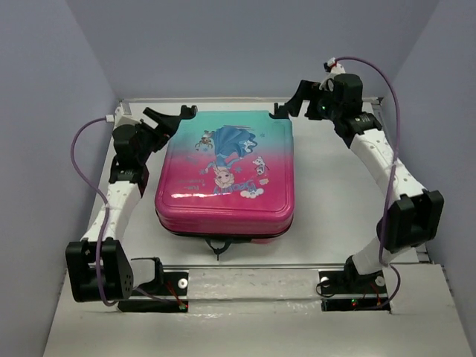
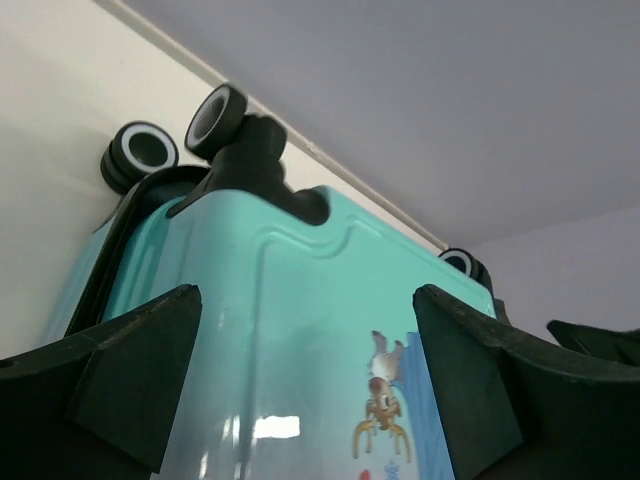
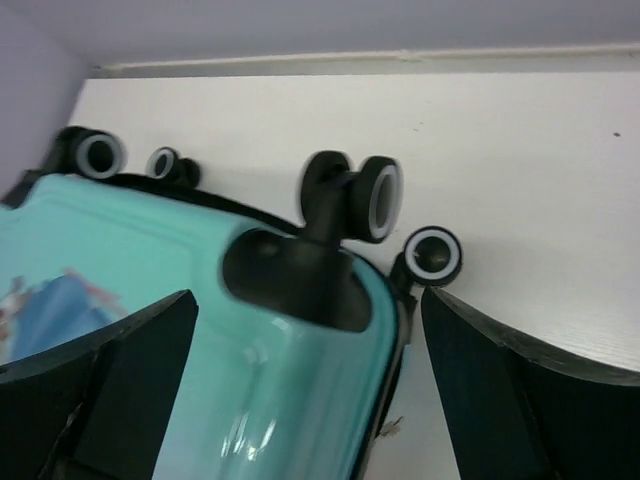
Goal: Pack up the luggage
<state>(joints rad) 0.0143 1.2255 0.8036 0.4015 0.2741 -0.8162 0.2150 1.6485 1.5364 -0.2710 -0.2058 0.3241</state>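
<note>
Luggage lies flat and shut mid-table, on the smooth white table. It has a glossy hard shell with rounded corners, teal at the far end fading to pink at the near end. A cartoon girl in a blue dress is printed on top, and a black trim seam runs round the edge. Wheels are at the far end, black plastic with white rims: 1 twin caster on a moulded black bracket at the far-right corner, another caster at the far-left corner. Left gripper is at the far-left corner, matte black fingers spread wide, pinching nothing. Right gripper is at the far-right corner, fingers spread wide either side of the caster bracket; contact with the shell can't be told. Purple cable loops off the left arm. Walls are plain lilac-grey.
</note>
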